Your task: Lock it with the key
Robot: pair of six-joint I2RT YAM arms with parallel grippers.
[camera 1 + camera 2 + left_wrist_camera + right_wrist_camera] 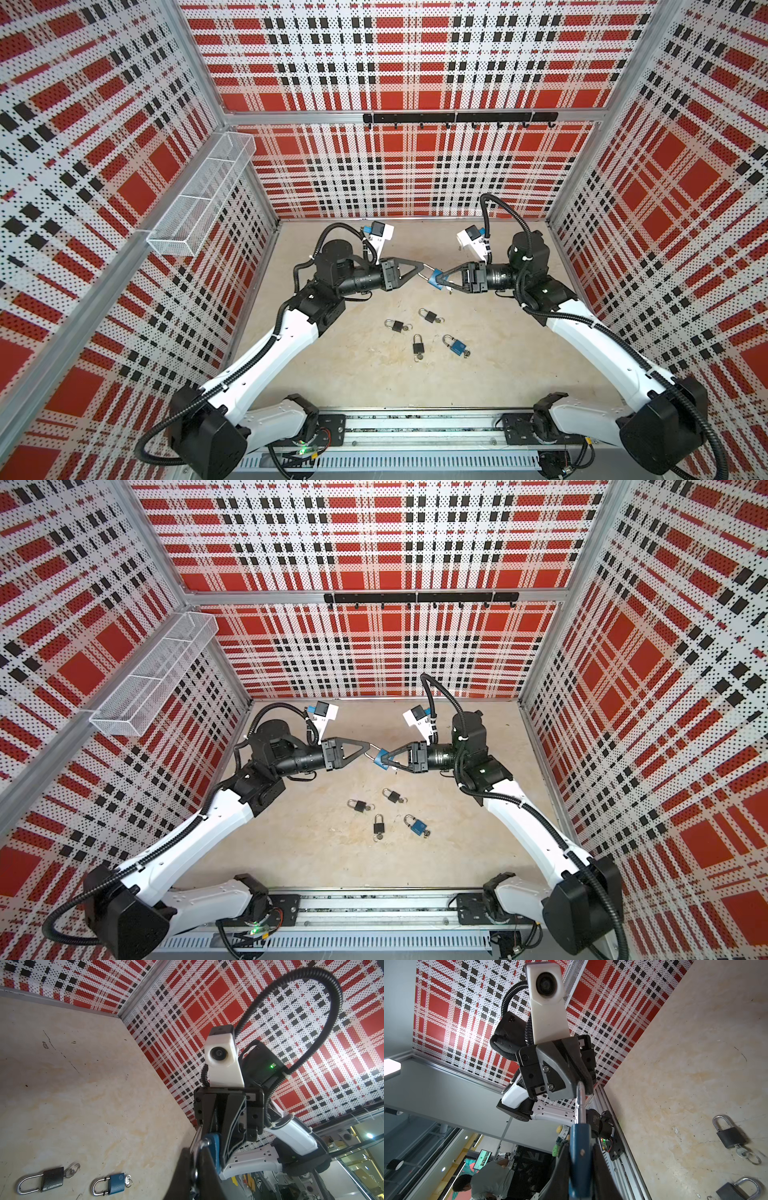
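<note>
The walls (415,83) carry a plaid of red, white and black, speckled all over with small dark dots. The desk (353,386) is pale beige with faint tan mottling. The raised padlock (434,279) has a blue body and a silver shackle, and so does the blue padlock (457,346) on the desk. The three black padlocks (399,325) also have silver shackles. The mesh basket (199,195) is white and the hook rail (457,118) is black. The left arm (291,332) and right arm (598,357) are white with black joints and cables.

No text, label or number legible in my views. Round stamp (119,1177) on blue padlock (116,1185) lying on table (83,1084): too small to read.
</note>
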